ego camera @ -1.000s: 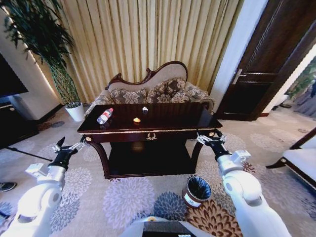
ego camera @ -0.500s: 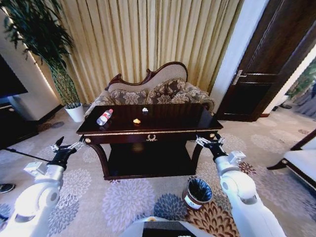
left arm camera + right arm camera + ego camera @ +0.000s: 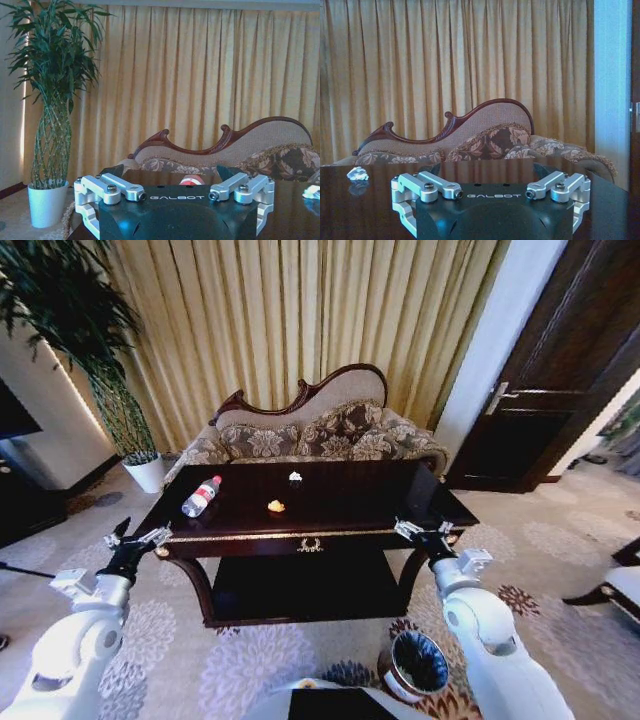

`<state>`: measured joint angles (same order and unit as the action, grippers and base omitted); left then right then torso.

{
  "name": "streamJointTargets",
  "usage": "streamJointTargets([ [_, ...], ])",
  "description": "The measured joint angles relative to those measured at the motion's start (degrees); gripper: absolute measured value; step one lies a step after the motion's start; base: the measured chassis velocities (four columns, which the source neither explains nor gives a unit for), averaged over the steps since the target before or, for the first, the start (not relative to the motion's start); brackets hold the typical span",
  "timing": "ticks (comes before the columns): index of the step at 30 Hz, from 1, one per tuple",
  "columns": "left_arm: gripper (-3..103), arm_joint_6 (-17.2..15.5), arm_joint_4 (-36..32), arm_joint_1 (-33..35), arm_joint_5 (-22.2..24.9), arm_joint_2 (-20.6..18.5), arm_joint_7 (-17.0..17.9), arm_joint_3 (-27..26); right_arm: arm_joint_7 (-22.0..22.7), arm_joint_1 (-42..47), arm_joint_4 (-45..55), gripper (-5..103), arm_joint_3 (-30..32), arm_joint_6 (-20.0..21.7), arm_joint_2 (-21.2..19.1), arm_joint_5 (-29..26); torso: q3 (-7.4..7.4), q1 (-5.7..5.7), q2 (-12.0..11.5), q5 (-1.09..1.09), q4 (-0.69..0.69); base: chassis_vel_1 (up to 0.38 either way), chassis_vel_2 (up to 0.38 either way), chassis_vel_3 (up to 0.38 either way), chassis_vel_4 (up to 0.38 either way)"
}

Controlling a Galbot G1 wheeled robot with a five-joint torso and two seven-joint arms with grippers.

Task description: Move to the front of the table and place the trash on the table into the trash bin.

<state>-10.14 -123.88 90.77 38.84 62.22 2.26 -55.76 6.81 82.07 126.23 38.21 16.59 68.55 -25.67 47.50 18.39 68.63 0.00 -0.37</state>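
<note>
Table (image 3: pixel 340 502) dead ahead. On top: bottle (image 3: pixel 201 496) at 10 o'clock, orange scrap (image 3: pixel 276 506) centre, whitish wad (image 3: pixel 295 477) at 12. Trash bin (image 3: pixel 418 664) on carpet, 5 o'clock. Left gripper (image 3: pixel 133 538) and right gripper (image 3: pixel 424 531) at front corners, jaws spread, empty.

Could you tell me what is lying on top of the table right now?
On the table lie a plastic bottle near its left end, an orange scrap and a small white wad behind it. The right front corner is covered by the right gripper.

Head camera high, looking down at table (image 3: pixel 330 502) – wrist cameras low at its edge, facing sofa (image 3: pixel 470 137)
</note>
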Motion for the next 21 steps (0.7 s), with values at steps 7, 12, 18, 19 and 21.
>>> streamJointTargets([
  [7,100,0.06,-0.03,-0.01,-0.06,0.18,-0.13,0.09,0.00,-0.24,-0.07,100,-0.16,0.40,0.07,0.03,-0.01,-0.01,0.01,0.00,0.00,-0.067,0.075,0.054,-0.073],
  [12,100,0.08,-0.03,-0.01,-0.12,0.39,-0.22,0.20,0.00,-0.27,-0.23,100,-0.11,0.40,0.07,0.01,-0.02,-0.05,0.04,0.01,0.00,0.000,0.000,0.000,0.000],
  [18,100,0.10,-0.03,0.03,-0.19,0.55,-0.25,0.31,0.00,-0.31,-0.28,100,-0.14,0.36,0.25,-0.04,-0.02,-0.05,0.04,0.01,-0.01,-0.027,0.014,0.016,-0.033],
  [19,100,0.11,-0.04,0.05,-0.20,0.55,-0.26,0.31,0.00,-0.31,-0.29,100,-0.19,0.35,0.37,-0.05,-0.02,-0.05,0.04,0.01,0.00,-0.082,0.078,0.066,-0.100],
  [21,100,0.12,-0.04,0.07,-0.20,0.50,-0.27,0.27,0.00,-0.31,-0.30,100,-0.35,0.34,0.63,-0.03,-0.02,-0.05,0.04,0.00,0.00,-0.122,0.105,0.124,-0.113],
])
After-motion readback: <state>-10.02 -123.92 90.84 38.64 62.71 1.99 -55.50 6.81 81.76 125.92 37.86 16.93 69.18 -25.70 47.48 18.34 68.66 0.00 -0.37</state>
